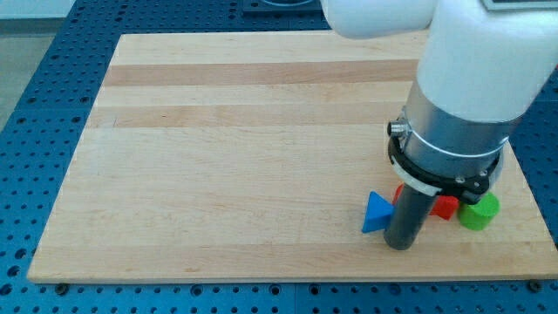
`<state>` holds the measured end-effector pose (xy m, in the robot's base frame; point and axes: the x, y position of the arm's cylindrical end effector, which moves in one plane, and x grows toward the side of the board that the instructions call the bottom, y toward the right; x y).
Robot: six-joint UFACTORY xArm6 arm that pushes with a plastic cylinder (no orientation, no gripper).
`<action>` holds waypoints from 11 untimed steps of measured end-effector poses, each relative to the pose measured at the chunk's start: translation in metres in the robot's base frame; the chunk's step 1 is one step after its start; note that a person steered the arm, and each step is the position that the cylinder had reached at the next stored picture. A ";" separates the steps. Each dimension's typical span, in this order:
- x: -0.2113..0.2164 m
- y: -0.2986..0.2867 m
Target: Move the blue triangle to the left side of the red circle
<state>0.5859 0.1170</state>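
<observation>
The blue triangle [377, 213] lies near the view's bottom right of the wooden board [244, 157]. My tip [400, 245] is at the end of the dark rod, just right of and slightly below the blue triangle, touching or nearly touching it. A red block [445, 207] shows right of the rod, mostly hidden by the rod and arm; its shape cannot be made out. A small bit of red also shows left of the rod, above the triangle.
A green block [479, 211], seemingly round, sits at the view's right of the red block, close to the board's right edge. The white and grey arm body [462, 96] looms over the board's right side. A blue perforated table surrounds the board.
</observation>
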 end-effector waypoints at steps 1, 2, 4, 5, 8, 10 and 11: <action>0.000 -0.022; -0.001 -0.041; -0.030 -0.040; -0.036 -0.039; -0.038 -0.037; -0.044 -0.029; -0.054 -0.029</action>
